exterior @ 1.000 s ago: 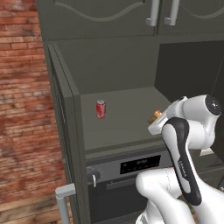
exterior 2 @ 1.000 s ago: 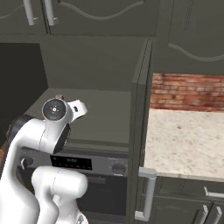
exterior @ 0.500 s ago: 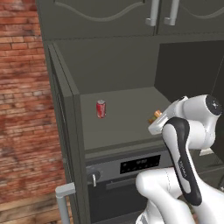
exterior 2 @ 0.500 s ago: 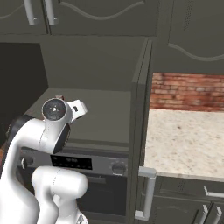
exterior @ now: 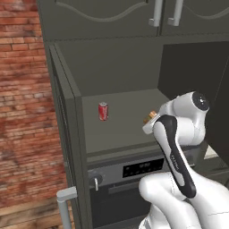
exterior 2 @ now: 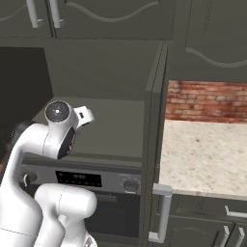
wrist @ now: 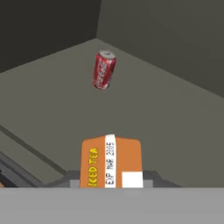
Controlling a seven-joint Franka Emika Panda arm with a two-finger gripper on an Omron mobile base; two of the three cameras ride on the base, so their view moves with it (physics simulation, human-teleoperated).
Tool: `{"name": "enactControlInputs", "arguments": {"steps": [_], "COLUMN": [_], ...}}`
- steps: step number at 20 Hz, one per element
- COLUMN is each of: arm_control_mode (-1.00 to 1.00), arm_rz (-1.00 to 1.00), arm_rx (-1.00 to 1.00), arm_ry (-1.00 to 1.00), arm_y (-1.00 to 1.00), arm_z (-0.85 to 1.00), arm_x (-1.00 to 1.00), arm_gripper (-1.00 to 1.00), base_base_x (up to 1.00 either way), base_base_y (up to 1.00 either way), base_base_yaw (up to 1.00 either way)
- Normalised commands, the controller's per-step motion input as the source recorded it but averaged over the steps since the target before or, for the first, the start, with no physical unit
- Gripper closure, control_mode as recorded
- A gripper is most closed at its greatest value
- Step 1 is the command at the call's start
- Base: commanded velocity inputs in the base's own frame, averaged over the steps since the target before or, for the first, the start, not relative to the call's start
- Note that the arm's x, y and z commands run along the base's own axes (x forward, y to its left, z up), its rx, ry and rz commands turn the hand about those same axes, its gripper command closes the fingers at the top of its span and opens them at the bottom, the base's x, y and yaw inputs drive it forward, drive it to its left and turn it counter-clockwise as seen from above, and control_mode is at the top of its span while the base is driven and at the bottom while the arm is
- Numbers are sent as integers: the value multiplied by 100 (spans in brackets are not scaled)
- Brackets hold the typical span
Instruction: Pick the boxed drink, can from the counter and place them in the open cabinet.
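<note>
The can (exterior: 103,111) stands upright on the shelf floor of the open cabinet (exterior: 120,67), toward the left side of the bay and apart from the walls; from the hand camera it (wrist: 104,70) sits farther in, well beyond the carton. The boxed drink (wrist: 111,162) fills the lower middle of the hand view, its orange face with the white strip and "ICED TEA" lettering turned to the camera, right at the spot where the jaws would rise, so it lies at or between them, but the fingertips themselves are hidden and I cannot tell whether the jaws are clamped on it or spread. In the left base view a small orange edge of the carton (exterior: 149,117) peeks out beside the white wrist, over the right front part of the shelf. The arm reaches into the bay above an oven front (exterior: 134,167). To the right of the cabinet's side panel lies a beige speckled countertop (exterior 2: 202,159) backed by a brick wall (exterior 2: 207,101).
</note>
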Motion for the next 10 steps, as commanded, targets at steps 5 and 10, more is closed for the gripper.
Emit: {"name": "enactControlInputs", "arguments": {"steps": [5, 10], "arm_control_mode": [-100, -100], "arm_rz": [-4, 0], "arm_rx": [-6, -2], "arm_ry": [25, 10], "arm_y": [18, 5], "arm_z": [-2, -1], "arm_x": [45, 13], "arm_gripper": [100, 100], "base_base_x": [0, 0], "base_base_y": [0, 0], "base_base_yaw": [0, 0]}}
